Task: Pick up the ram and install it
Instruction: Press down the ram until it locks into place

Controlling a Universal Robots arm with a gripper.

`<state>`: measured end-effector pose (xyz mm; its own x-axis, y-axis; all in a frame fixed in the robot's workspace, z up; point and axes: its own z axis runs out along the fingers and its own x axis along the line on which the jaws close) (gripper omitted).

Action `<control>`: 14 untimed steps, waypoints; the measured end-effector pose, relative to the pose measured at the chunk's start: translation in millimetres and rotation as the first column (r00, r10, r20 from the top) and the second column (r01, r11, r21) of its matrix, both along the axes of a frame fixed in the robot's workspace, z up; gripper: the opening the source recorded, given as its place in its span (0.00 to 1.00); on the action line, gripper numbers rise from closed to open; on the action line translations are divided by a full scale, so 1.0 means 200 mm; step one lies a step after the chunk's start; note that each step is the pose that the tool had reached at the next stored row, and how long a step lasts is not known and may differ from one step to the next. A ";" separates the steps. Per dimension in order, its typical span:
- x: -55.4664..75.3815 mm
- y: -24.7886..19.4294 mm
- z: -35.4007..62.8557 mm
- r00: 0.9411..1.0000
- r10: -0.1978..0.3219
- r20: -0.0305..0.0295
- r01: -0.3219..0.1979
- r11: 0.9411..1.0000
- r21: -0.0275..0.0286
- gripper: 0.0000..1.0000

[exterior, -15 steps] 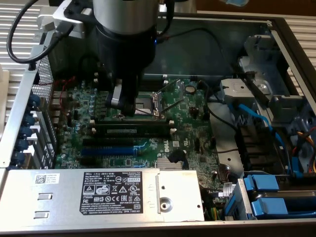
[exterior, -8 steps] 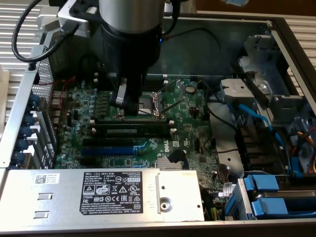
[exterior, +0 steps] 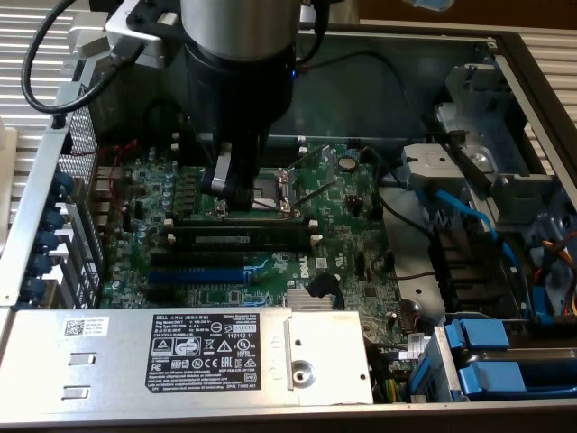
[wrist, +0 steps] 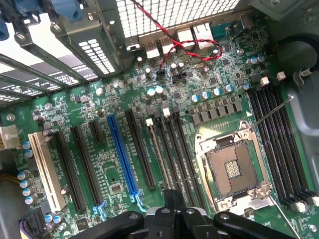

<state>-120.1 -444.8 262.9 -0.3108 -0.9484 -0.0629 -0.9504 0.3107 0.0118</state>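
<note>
An open computer case (exterior: 532, 81) lies flat, carrying a green motherboard (exterior: 334, 225) on its floor. On the board sit a bare processor socket (wrist: 232, 172), long black slots (wrist: 276, 137), a blue slot (wrist: 122, 154) and a stick of ram (exterior: 239, 238) seated in one slot.

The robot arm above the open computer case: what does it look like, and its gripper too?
The arm is a thick silver-grey cylinder going into a black wrist section, with a grey bracket beside it. A black cable loops from it on the exterior view's left. The gripper is black, with jointed linkage parts and metal pivot screws.
</note>
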 end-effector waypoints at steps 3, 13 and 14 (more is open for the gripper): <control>0.01 0.000 0.000 1.000 0.000 -0.001 0.000 1.000 0.000 0.11; 0.02 0.000 0.000 0.997 -0.080 -0.003 0.080 0.997 0.000 0.11; 0.02 0.000 0.000 0.996 -0.094 -0.003 0.094 0.996 0.000 0.11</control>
<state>-115.5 -444.7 263.0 -0.3990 -0.9149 -0.0620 -0.9169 0.3989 0.0145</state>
